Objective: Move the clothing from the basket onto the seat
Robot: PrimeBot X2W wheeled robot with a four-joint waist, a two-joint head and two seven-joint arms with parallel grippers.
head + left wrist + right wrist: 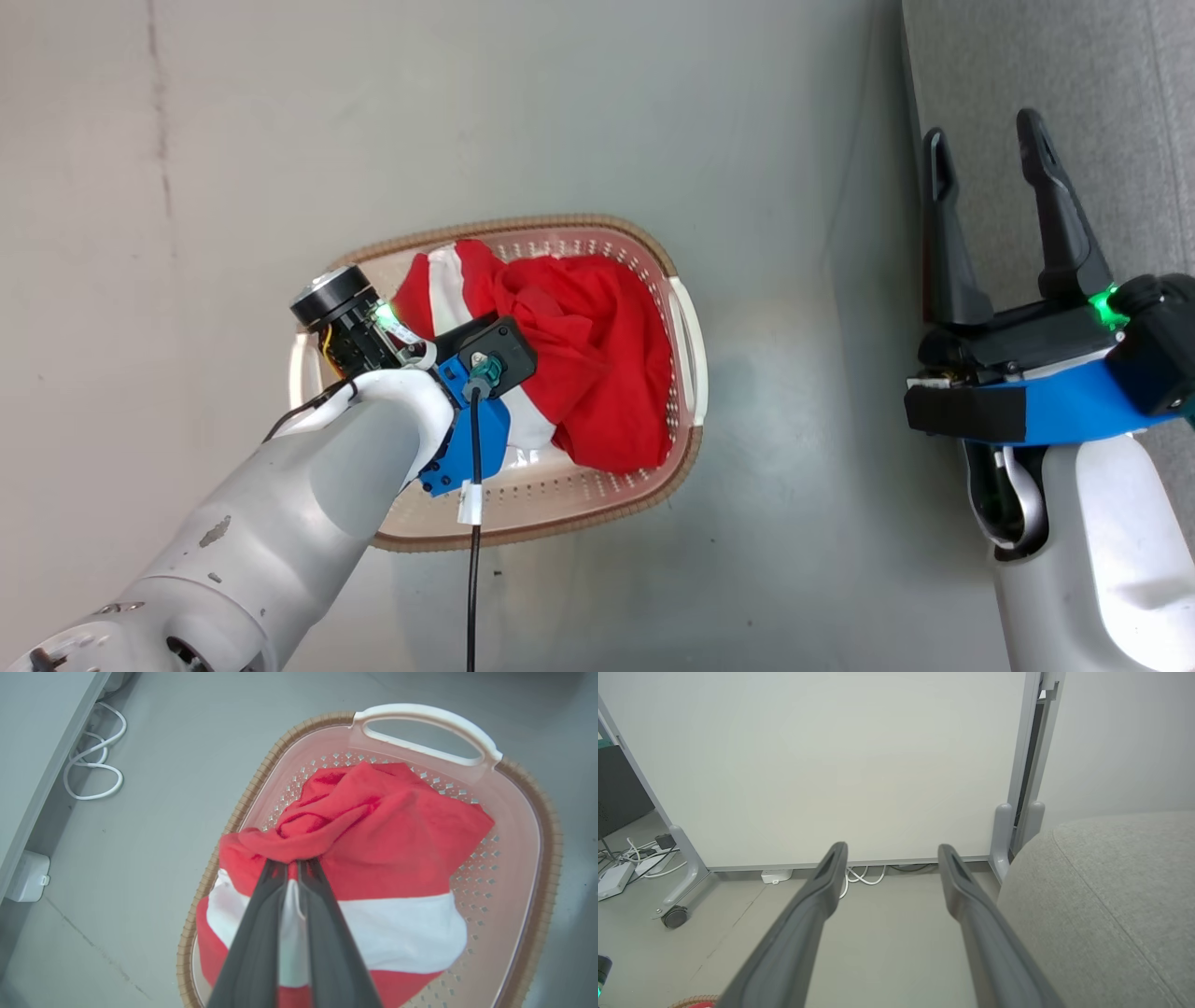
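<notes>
Left gripper [292,864] jaws pinch the red garment [373,826]: lift it clear of the basket [553,826] rim first. Right gripper [990,154] jaws gape empty.

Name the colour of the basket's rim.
Brown, woven-look basket rim; best in the left wrist view.

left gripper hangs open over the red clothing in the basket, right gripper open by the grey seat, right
No: the left gripper is shut on the red clothing in the basket, as the left wrist view shows. The rest holds.
</notes>
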